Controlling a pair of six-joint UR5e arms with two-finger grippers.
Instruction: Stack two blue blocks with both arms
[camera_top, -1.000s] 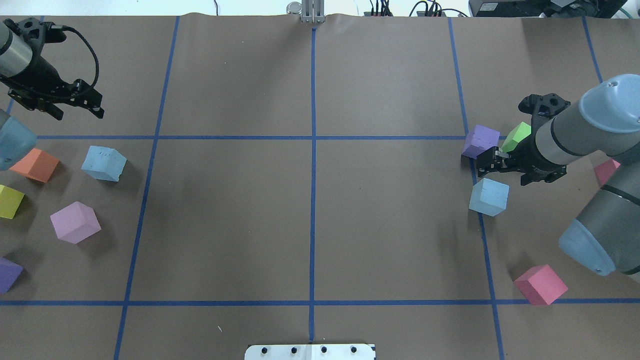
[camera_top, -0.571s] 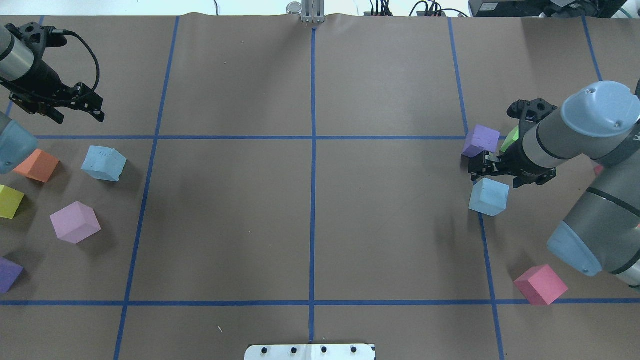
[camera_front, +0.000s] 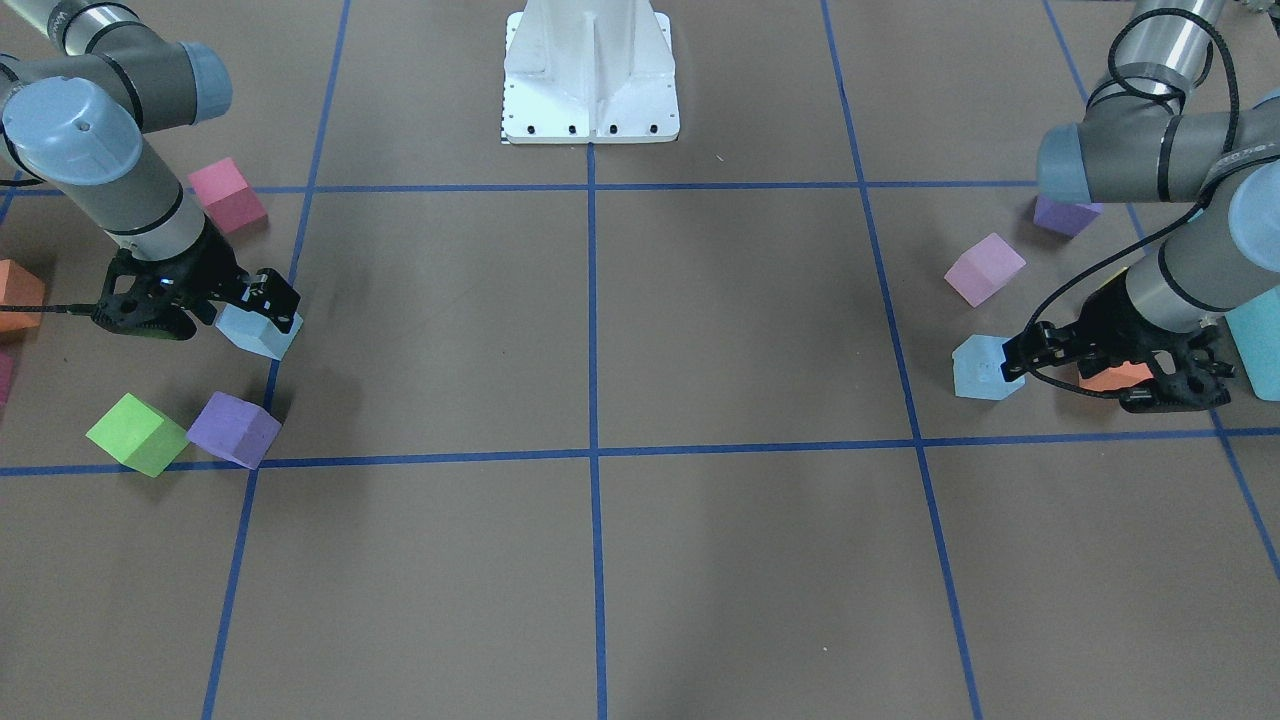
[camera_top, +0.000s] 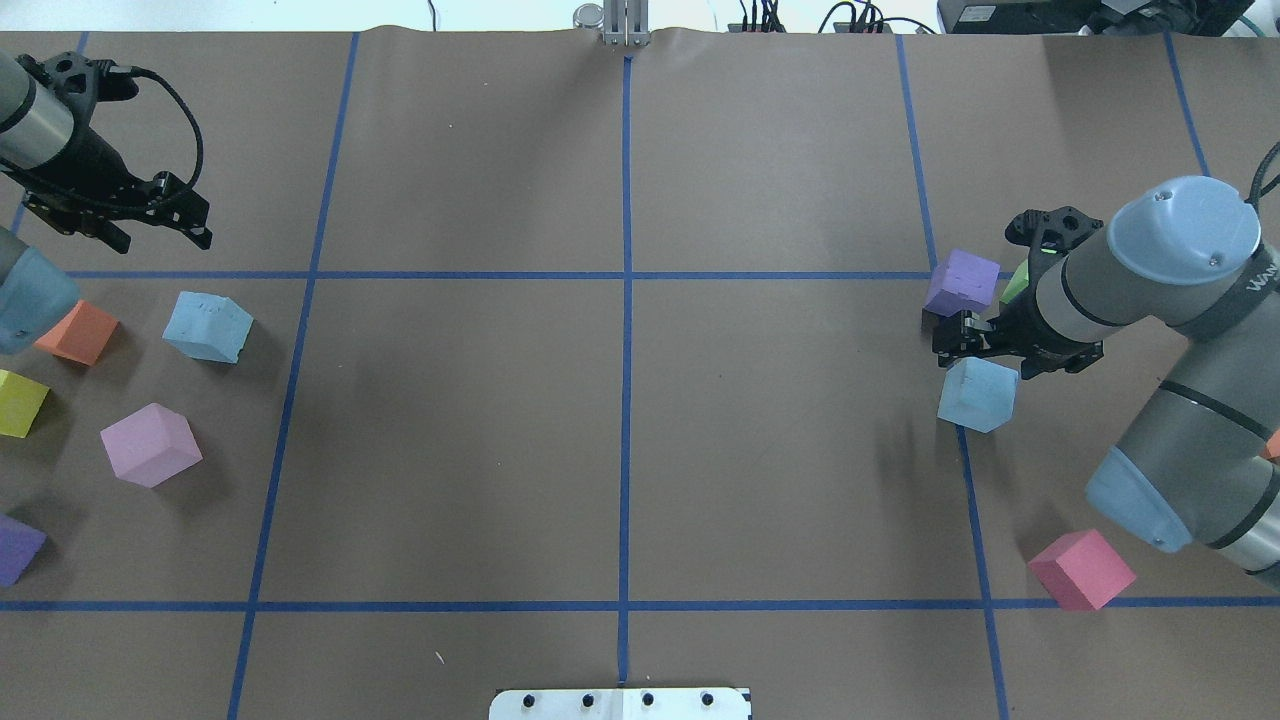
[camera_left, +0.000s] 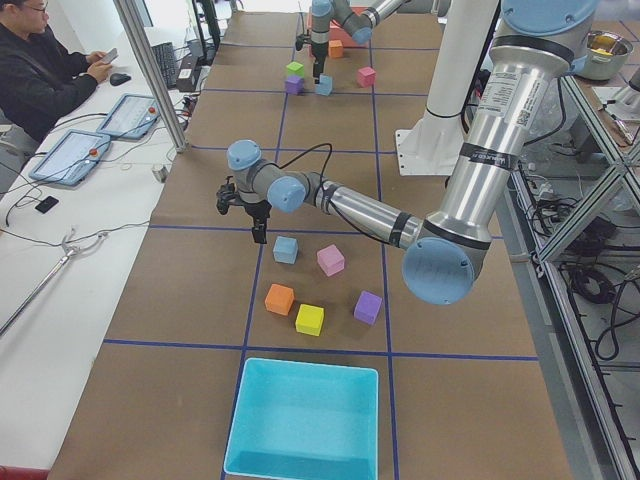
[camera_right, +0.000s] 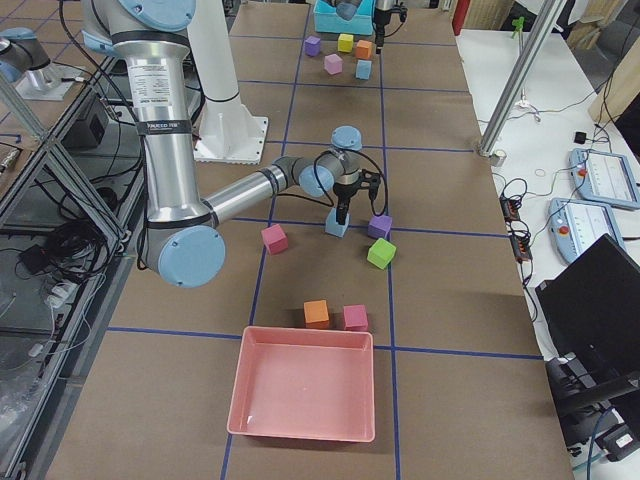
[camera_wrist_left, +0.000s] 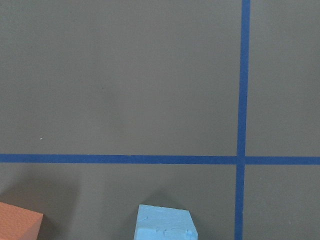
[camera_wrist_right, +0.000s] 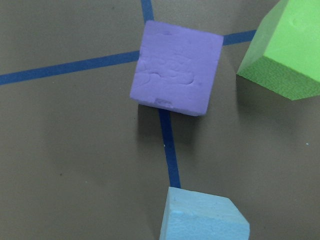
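Observation:
One pale blue block (camera_top: 208, 327) lies on the left of the table, also seen in the front view (camera_front: 985, 368) and at the bottom of the left wrist view (camera_wrist_left: 165, 224). My left gripper (camera_top: 203, 226) is open and empty, raised over the table beyond that block. The other blue block (camera_top: 978, 394) lies on the right, on a blue tape line, and shows in the right wrist view (camera_wrist_right: 202, 216). My right gripper (camera_top: 947, 340) is open and hangs at the far edge of that block (camera_front: 258, 332), jaws not around it.
Left side: orange (camera_top: 78, 332), yellow (camera_top: 20, 402), lilac (camera_top: 150, 444) and purple (camera_top: 18, 548) cubes. Right side: purple (camera_top: 962, 282), green (camera_top: 1018, 283) and pink (camera_top: 1082, 569) cubes. A turquoise bin (camera_left: 305, 420) and a pink bin (camera_right: 305, 383) stand at the table's ends.
My right gripper has come down a little, closer over the right blue block. My left gripper has barely moved. No block has moved.

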